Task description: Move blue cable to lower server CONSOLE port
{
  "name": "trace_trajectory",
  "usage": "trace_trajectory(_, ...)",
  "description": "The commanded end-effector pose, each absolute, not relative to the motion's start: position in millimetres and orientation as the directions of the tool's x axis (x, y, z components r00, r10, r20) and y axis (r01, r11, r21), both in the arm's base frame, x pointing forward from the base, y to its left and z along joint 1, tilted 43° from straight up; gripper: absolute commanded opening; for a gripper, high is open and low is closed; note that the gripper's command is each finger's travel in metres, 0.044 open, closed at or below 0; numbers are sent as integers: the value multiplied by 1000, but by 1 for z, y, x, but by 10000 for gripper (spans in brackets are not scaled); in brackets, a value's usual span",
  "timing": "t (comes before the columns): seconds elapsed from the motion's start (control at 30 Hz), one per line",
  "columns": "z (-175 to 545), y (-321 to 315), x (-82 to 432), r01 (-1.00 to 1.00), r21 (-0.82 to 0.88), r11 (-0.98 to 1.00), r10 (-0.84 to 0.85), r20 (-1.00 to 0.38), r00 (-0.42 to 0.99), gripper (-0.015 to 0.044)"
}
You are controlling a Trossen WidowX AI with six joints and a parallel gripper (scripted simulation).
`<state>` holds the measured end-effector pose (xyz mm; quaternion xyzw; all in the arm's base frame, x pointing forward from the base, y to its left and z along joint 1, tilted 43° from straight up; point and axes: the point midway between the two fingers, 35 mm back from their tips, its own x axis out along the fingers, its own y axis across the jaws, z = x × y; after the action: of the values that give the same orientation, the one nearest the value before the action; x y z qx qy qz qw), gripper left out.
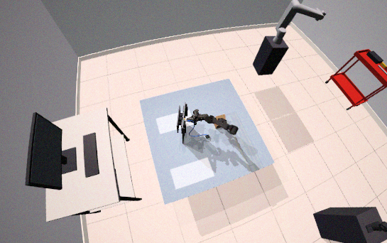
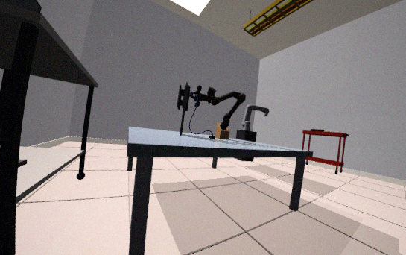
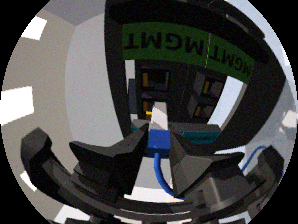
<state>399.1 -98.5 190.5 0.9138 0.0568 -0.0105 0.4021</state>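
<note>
Gripper [image 1: 191, 120] [image 2: 195, 95] [image 3: 157, 127] closed on blue plug [image 3: 159, 142], pale tip showing before ports [image 3: 156, 80]. Pull-out looks likely done; which server faced, can't tell. Seating in lower CONSOLE unconfirmed; release left.

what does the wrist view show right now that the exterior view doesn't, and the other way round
Only wrist: the green MGMT label and the port openings below it.
Only exterior: the red cart, the yellow overhead tray and the table's dark legs.
Both: the gripper and the blue cable.
</note>
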Motion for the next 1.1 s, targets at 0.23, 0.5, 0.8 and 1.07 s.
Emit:
trace_trajectory(0.23,191,-98,393,113,734,-669,97,-64,993,0)
trace_trajectory(0.5,192,-98,390,113,734,-669,97,-64,993,0)
trace_trajectory(0.8,192,-98,386,113,734,-669,97,-64,993,0)
trace_trajectory(1.07,192,-98,383,113,734,-670,97,-65,993,0)
